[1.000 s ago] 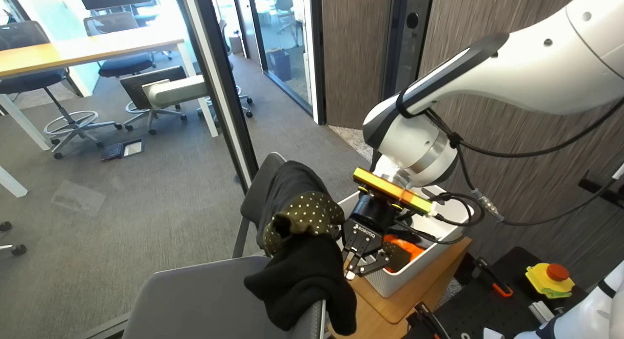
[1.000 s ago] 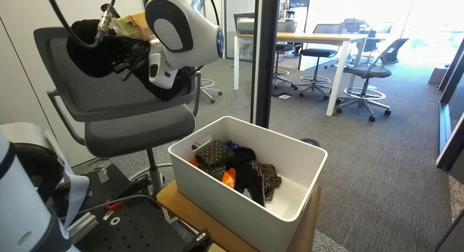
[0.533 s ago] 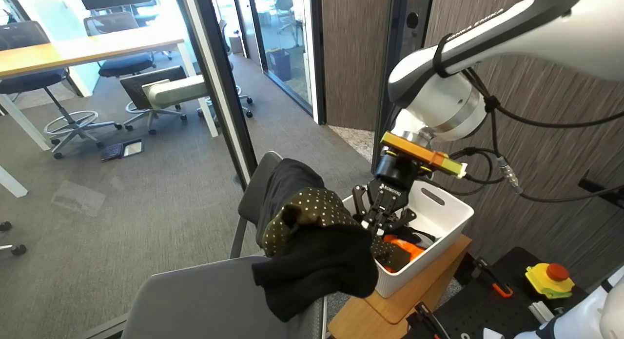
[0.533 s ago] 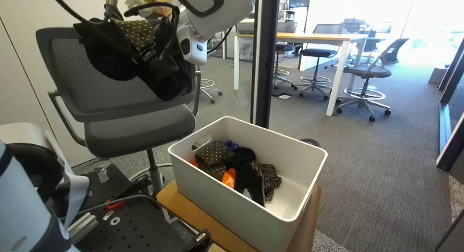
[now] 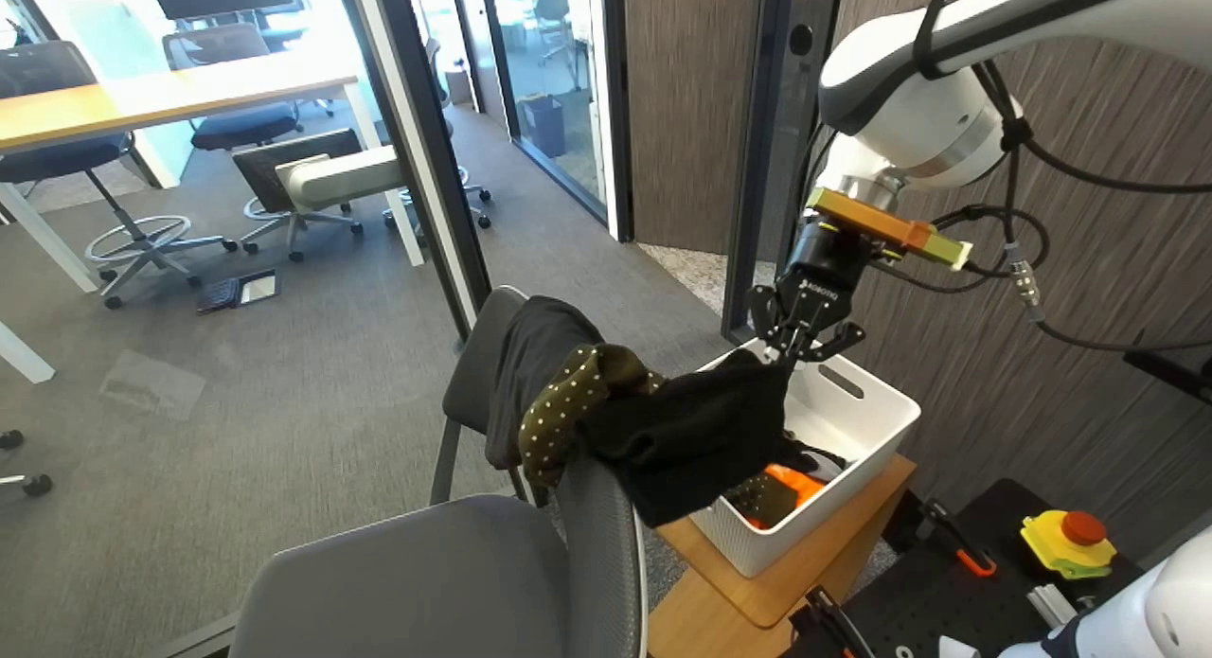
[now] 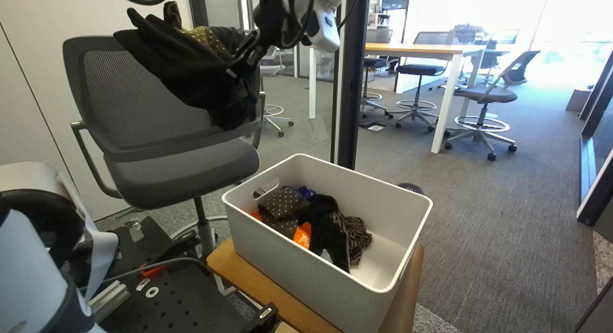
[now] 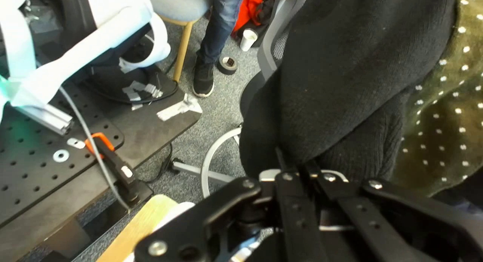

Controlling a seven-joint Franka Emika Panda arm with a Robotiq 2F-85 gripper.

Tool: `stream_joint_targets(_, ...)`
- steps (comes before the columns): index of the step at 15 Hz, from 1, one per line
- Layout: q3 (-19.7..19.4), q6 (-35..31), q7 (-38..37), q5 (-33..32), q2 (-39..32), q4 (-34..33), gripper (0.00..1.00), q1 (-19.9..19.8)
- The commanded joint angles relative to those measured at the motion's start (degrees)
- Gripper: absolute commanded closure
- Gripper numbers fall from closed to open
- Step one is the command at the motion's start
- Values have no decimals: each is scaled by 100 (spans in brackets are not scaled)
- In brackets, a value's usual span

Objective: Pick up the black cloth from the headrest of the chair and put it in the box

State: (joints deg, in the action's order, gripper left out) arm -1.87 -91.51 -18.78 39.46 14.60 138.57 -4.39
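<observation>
My gripper is shut on an edge of the black cloth. The cloth stretches from the fingertips back to the top of the chair's backrest. In an exterior view, the cloth hangs in front of the mesh backrest, with the gripper at its right. In the wrist view the cloth runs up from the fingertips. The white box stands beside the chair, holding several cloths; it also shows in an exterior view. The gripped edge is hidden between the fingers.
A green dotted cloth and a dark grey cloth lie behind the black cloth on the chair. The box stands on a wooden stand. A black perforated table is near the robot base. A person's leg shows in the wrist view.
My gripper has risen and moved away from the chair, pulling the black cloth out and stretching it. The dotted cloth has shifted and the chair has turned slightly.
</observation>
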Motion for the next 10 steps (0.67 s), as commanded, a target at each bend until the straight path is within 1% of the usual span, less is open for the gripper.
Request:
stream_joint_targets(1,-293,271,184,-674,-81,-634,98,-311)
stream_joint_targets(4,-477,69,216,-1177,-482,-1131,98,-471)
stream_joint_targets(6,-554,-150,283,-1354,-977,-1330,98,-504)
stream_joint_targets(8,-656,-292,526,-1258,-1631,-1514,98,-511)
stream_joint_targets(10,-674,-417,663,-1227,-2187,-1669,98,-503)
